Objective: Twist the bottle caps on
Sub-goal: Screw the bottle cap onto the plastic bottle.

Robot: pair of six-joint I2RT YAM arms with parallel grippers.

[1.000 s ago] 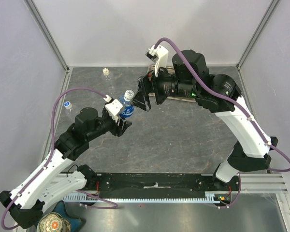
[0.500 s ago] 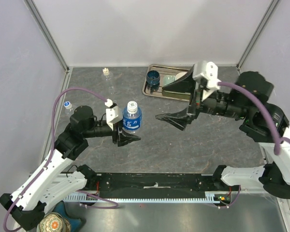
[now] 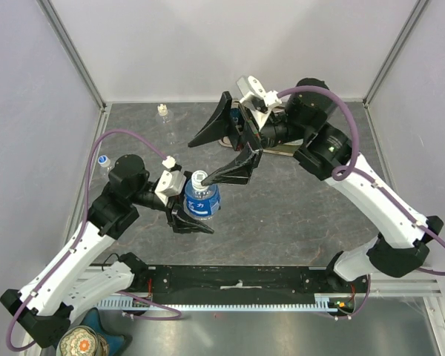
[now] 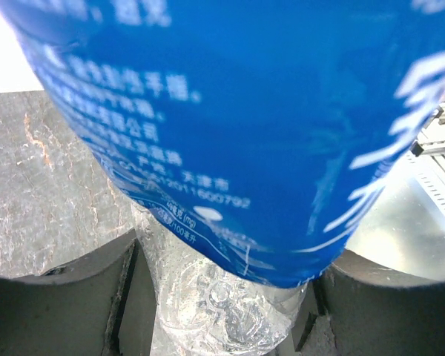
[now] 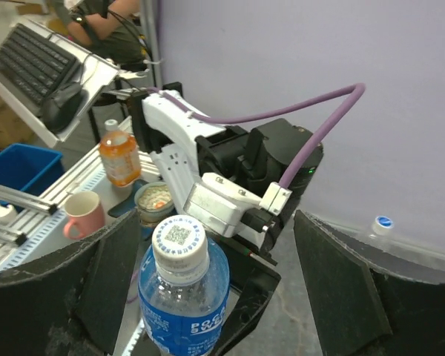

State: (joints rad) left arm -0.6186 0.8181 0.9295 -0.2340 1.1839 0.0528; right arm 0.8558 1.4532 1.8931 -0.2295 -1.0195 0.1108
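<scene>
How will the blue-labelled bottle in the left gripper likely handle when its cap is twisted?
The bottle looks thin-walled and crinkly at its clear base, so it would probably dent where the left gripper squeezes it. The glossy label may let it slip and spin when the cap is turned. Small, so probably light; fill unclear.

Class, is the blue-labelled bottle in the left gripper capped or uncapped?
Capped: a white cap sits on the neck of the bottle, seen from the right wrist.

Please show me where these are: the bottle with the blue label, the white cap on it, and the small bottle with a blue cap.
Labelled bottle [image 3: 202, 204], top view, on its blue label.
White cap [image 5: 179, 236], right wrist view, on its printed top.
Blue-capped bottle [image 3: 102, 159], top view, on its cap.
</scene>
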